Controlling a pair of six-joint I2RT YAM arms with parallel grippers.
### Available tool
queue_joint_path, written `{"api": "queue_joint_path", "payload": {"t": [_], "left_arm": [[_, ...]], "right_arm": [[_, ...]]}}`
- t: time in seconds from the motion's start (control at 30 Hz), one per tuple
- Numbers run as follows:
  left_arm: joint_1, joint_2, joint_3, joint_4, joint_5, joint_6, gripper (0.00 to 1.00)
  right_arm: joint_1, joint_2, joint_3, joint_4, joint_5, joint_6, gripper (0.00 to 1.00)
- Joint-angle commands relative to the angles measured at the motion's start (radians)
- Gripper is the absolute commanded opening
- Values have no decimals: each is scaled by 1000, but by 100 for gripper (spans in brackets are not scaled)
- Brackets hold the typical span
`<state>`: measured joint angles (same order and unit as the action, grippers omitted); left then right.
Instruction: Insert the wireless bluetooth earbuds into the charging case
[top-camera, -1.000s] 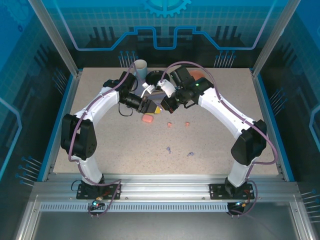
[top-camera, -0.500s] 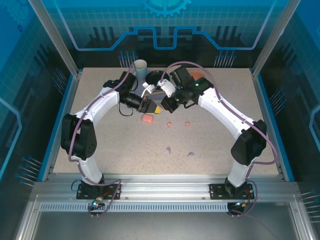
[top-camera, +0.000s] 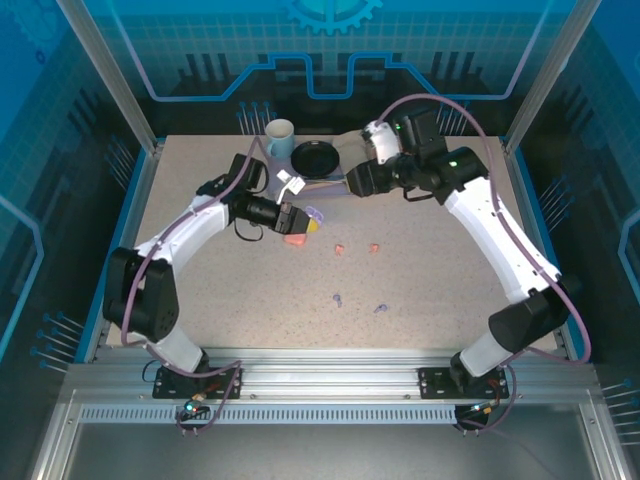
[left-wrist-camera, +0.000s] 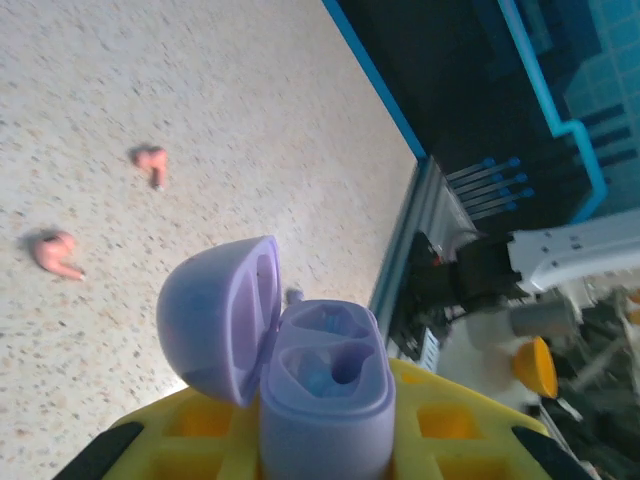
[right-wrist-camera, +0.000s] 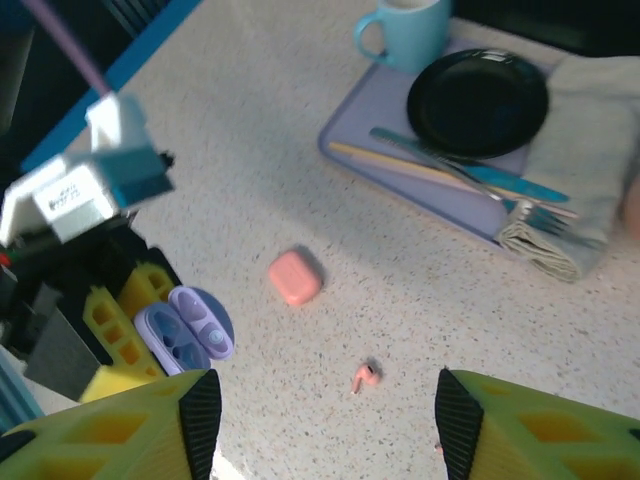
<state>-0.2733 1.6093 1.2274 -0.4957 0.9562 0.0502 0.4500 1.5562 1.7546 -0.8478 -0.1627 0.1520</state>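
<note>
My left gripper (top-camera: 303, 222) (left-wrist-camera: 325, 425) is shut on the lilac charging case (left-wrist-camera: 325, 390) (top-camera: 314, 214) (right-wrist-camera: 185, 325), held upright between the yellow fingers (left-wrist-camera: 450, 420). Its lid (left-wrist-camera: 215, 320) stands open and both sockets look empty. A shut pink charging case (top-camera: 293, 238) (right-wrist-camera: 295, 277) lies on the table just below it. Two pink earbuds (top-camera: 340, 249) (top-camera: 375, 247) (left-wrist-camera: 150, 165) (left-wrist-camera: 55, 253) lie to the right, one pink earbud (right-wrist-camera: 365, 376) under my right gripper. Two lilac earbuds (top-camera: 337, 298) (top-camera: 381, 308) lie nearer the front. My right gripper (top-camera: 350, 186) (right-wrist-camera: 320, 425) hangs open and empty above the table.
At the back stands a lilac tray (right-wrist-camera: 390, 150) with a black plate (top-camera: 316, 158) (right-wrist-camera: 478, 100), a blue mug (top-camera: 280, 135) (right-wrist-camera: 410, 30) and cutlery (right-wrist-camera: 470, 175). A folded cloth (right-wrist-camera: 590, 150) lies beside it. Metal frame rails border the table.
My right gripper has let go at the lilac case, opened and pulled back up and to the right. The case lid now stands open. The left gripper stays shut on the case.
</note>
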Motion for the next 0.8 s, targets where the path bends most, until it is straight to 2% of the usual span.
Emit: {"api": "queue_joint_path", "payload": {"t": [0.0, 0.17, 0.4, 0.63, 0.77], "left_arm": [[-6, -112, -131, 350, -77, -79, 13], [-22, -224, -336, 699, -156, -101, 10], [-88, -321, -604, 1125, -329, -15, 8], [-195, -379, -734, 1313, -571, 37, 4], [-242, -397, -775, 1356, -651, 62, 3]], "right_arm": [[-15, -65, -66, 12, 38, 129, 63], [-22, -156, -234, 82, 51, 241, 64], [-16, -204, -413, 95, 100, 355, 64], [18, -196, -530, 72, 159, 503, 64], [71, -158, -555, 54, 188, 557, 65]]}}
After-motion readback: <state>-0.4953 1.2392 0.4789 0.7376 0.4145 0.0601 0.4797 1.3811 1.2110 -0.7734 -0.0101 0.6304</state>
